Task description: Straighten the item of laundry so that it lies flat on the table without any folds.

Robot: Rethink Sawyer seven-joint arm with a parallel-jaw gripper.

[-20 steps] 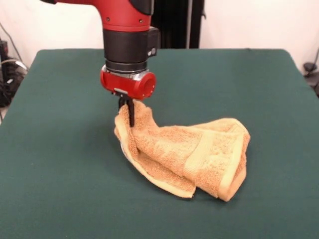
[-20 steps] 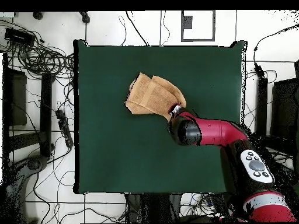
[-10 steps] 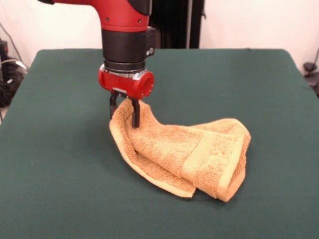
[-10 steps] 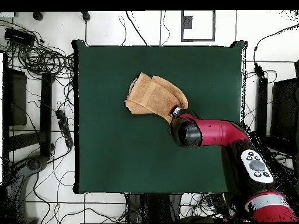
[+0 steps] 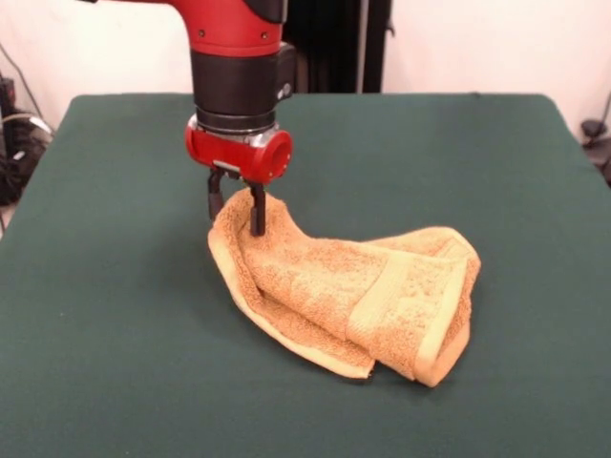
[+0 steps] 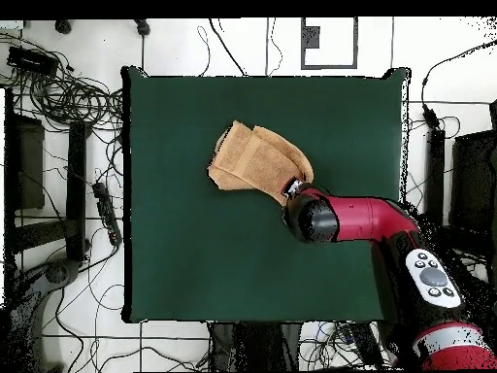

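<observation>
The item of laundry (image 5: 363, 291), an orange-tan washcloth, lies crumpled and folded over itself near the middle of the green table (image 5: 115, 324). Its right end is doubled into a thick fold, and its left corner rises in a low peak. My gripper (image 5: 235, 215) is open just over that peak, fingers straddling the cloth's tip without pinching it. In the overhead view the washcloth (image 6: 254, 158) shows as a folded wedge on the table (image 6: 194, 253), and the red arm (image 6: 354, 219) covers the gripper at the cloth's lower right corner.
Wide bare green felt surrounds the cloth on all sides. Cables (image 6: 73, 97) and dark equipment lie on the floor around the table. A black post (image 5: 334, 43) stands behind the far edge.
The gripper was shut on the cloth's raised corner; it has opened and let go. The corner still stands raised.
</observation>
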